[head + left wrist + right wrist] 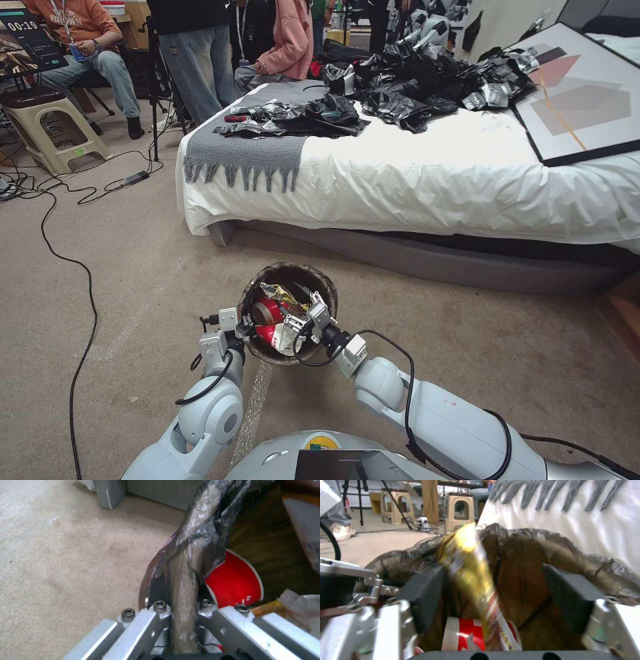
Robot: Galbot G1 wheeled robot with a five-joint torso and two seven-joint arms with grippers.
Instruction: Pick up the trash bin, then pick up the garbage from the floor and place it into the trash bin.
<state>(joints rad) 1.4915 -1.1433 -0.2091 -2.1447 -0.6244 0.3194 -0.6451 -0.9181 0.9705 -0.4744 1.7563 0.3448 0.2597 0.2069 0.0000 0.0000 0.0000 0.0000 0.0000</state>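
The left gripper (244, 331) sits at the near-left rim of the bin (263, 281), which stands on the carpet (133, 280) just ahead of the robot, with the bed (427, 173) beyond it. In the left wrist view its fingers (160, 606) are closed on the rim, the bin wall and the folded liner (203, 530) pinched between them, so this gripper has hold of the bin. Just past that grip, inside the bin, lies a red cup (235, 580), and white tissue (300, 602) shows beside the cup.

To the right, the right gripper (301, 321) hangs over the bin's mouth, reaching in from the near-right side. Its dark pads (570, 590) stand wide apart in the right wrist view, and nothing is clamped between them. A gold wrapper (470, 562) hangs in the gap between the pads, blurred, touching neither pad that can be seen; whether it rests on anything cannot be told. Below the gripper, at the bottom of the bin, a red-and-white cup (466, 635) lies on its side. From the head camera the wrapper (283, 295) sits just ahead of the right gripper, and the cups (270, 312) lie between the two grippers, all inside the liner.
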